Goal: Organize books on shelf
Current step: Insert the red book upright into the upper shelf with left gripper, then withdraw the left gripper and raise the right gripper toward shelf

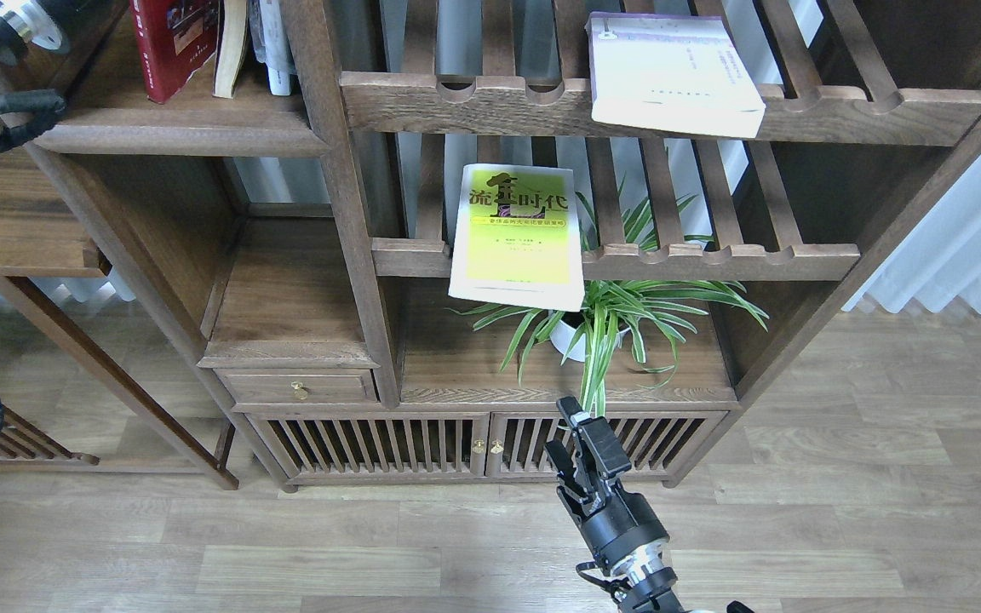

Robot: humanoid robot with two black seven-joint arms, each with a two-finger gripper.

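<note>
Books: red book (pixel 174 42) stands upright on the shelf (pixel 175 128) at top left, beside a cream book (pixel 232 47) leaning near the shelf's right end. Yellow-green book (pixel 518 236) lies on the lower slatted rack (pixel 712 260), overhanging its front rail. White book (pixel 669 72) overhangs the upper rack's front rail. Right claw (pixel 577 447), low centre, fingers slightly spread, pinching nothing. Left claw is out of view
</note>
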